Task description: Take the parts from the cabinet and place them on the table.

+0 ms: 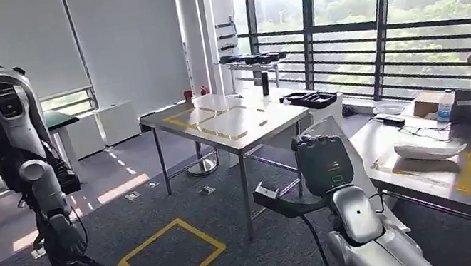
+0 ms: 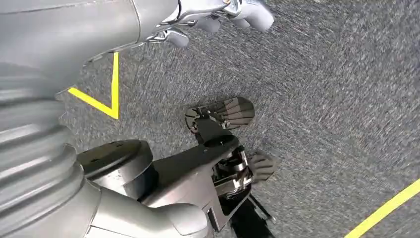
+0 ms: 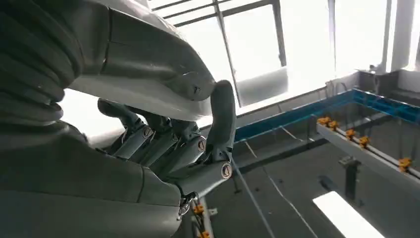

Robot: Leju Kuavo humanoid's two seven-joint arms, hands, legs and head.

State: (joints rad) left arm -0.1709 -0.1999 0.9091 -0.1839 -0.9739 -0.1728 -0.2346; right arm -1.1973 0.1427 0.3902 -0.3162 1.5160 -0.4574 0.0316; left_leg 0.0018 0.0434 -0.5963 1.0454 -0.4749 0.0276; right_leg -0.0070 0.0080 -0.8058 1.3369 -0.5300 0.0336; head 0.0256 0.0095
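1. The right hand (image 1: 325,161) is raised in front of the steel table (image 1: 231,123), palm turned away; in the right wrist view its fingers (image 3: 163,144) are seen curled in, a large pale part held.
2. The left hand (image 2: 218,15) is hung over grey carpet, fingers loosely bent, nothing gripped.
3. Black parts trays (image 1: 310,98) are seen at the table's far corner.
4. A second robot (image 1: 21,140) is stood at left.

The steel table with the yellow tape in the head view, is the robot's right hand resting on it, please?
No: the right hand is raised in the air short of the steel table, holding a large pale part.
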